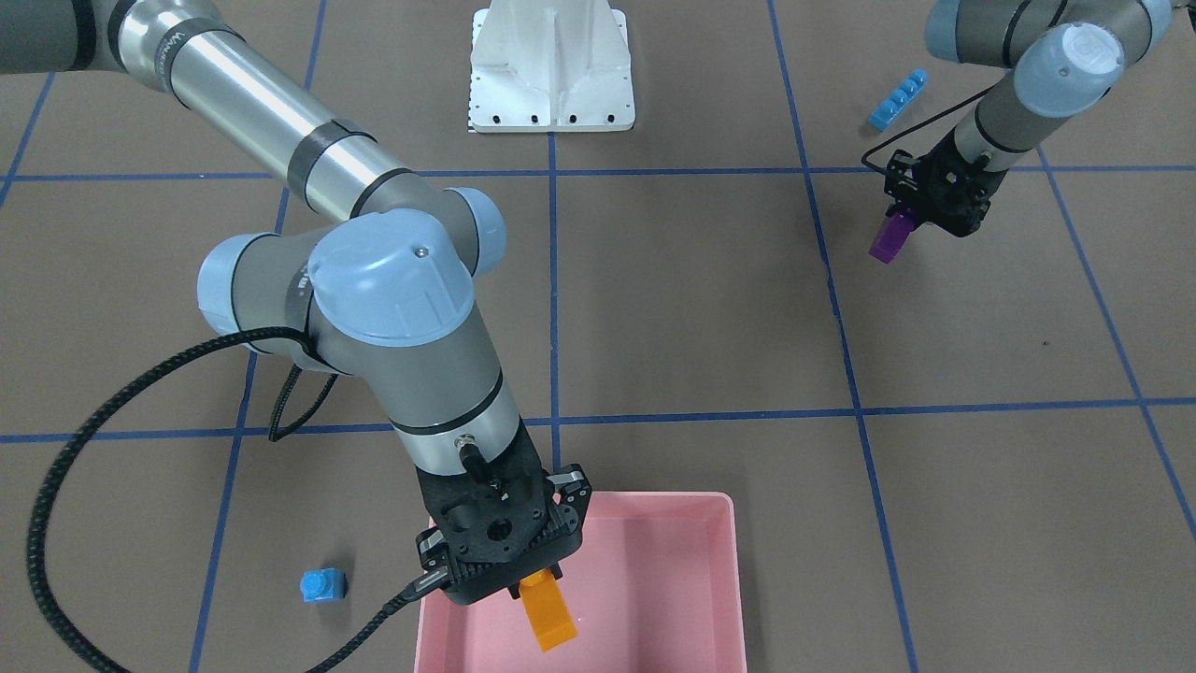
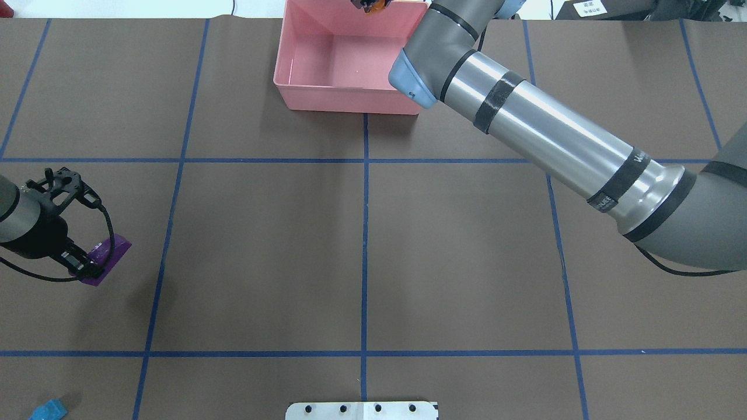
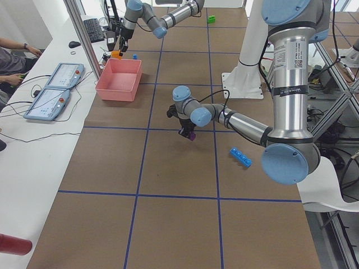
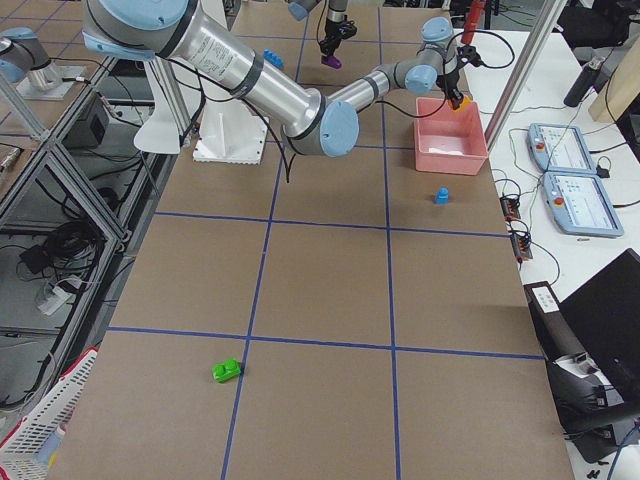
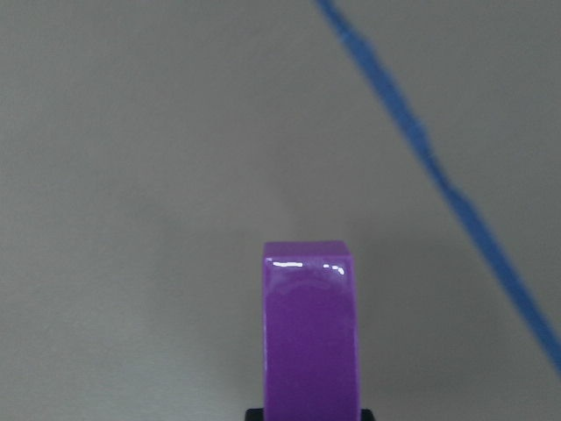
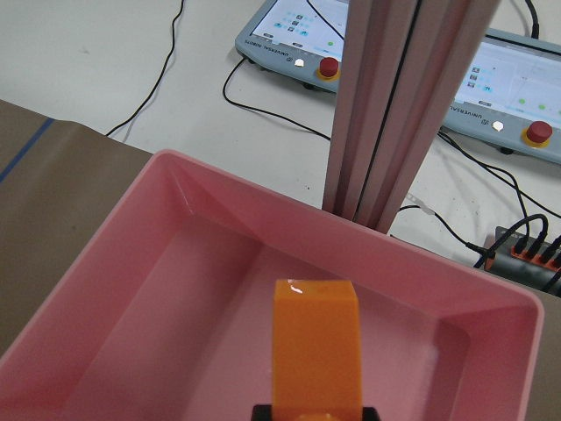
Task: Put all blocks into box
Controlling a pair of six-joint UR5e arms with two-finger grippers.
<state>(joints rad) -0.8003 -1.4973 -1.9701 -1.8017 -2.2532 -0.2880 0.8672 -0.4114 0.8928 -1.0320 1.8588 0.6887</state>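
My right gripper is shut on the orange block and holds it, hanging down, over the inside of the pink box. The right wrist view shows the orange block above the box floor. My left gripper is shut on the long purple block, a little above the table; it also shows in the overhead view. The long blue block lies behind the left gripper. The small blue block stands beside the box. The green block lies far off on the robot's right side.
The white robot base stands at the table's middle back. An aluminium post rises just beyond the box's far wall, with control pendants and cables behind it. The right arm's cable loops over the table.
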